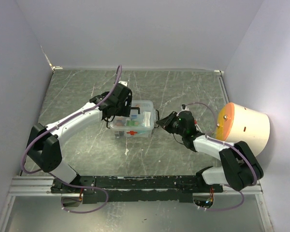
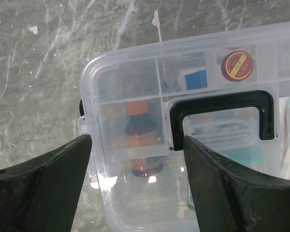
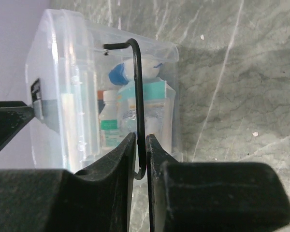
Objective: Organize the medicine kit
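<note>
Kit count from above: we see one medicine kit (image 1: pixel 135 126), mid-table (image 1: pixel 87 96), red cross facing the arm bases. Two arms and two grippers. The left gripper (image 1: pixel 117 115) is over the kit's left end and the right gripper (image 1: pixel 158 122) is at its right end. One pale drum with an orange face (image 1: pixel 246 126) sits well apart, far right.

Left wrist view: the two jaws are wide apart above the kit's corner, and we can't tell any contact. The clear top carries one black lid handle (image 2: pixel 222 104). Beneath it we count one amber bottle (image 2: pixel 144 154) and one red round disc (image 2: pixel 237 66).

Right wrist view: the two jaws are nearly together, pinching one thin black side handle (image 3: pixel 139 87) swung out from the kit's end.
</note>
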You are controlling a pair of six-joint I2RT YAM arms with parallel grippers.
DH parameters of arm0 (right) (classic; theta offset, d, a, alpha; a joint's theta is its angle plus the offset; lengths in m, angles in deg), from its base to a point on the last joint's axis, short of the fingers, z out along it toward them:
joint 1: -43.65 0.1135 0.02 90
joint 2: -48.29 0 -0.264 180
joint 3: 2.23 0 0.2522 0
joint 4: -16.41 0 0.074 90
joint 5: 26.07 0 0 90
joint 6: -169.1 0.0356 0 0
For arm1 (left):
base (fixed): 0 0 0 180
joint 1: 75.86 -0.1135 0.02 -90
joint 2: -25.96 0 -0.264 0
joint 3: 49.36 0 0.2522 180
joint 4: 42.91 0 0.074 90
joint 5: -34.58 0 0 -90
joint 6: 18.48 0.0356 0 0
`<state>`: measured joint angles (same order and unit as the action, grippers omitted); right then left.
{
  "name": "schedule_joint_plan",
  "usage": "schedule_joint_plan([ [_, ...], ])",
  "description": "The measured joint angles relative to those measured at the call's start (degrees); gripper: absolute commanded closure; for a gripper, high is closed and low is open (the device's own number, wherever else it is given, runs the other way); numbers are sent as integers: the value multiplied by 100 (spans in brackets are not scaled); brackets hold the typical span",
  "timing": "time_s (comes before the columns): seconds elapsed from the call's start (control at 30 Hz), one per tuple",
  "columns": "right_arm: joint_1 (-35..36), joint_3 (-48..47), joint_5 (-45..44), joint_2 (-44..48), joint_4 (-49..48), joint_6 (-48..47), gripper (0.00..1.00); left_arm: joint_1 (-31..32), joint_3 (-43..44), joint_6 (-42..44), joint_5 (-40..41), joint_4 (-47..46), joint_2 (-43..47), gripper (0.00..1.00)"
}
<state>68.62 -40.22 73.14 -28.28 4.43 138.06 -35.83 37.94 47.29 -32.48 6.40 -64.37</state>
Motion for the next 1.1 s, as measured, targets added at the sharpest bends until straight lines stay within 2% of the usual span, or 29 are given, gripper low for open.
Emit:
schedule_joint_plan([
  [0.4,66,149,-118,444,-385,-111,76,0,-11,-26,-2,-13,0,15],
  [0.67,125,343,-262,708,-461,-63,74,0,-52,-50,-9,-59,13,17],
  [0.83,138,389,-142,739,-876,70,73,4,-50,-55,-13,-66,13,18],
  [0.97,146,435,35,671,-1220,232,62,7,-52,-57,-15,-68,13,18],
  [1.1,149,505,136,546,-1543,385,60,9,-52,-59,-15,-70,11,19],
])
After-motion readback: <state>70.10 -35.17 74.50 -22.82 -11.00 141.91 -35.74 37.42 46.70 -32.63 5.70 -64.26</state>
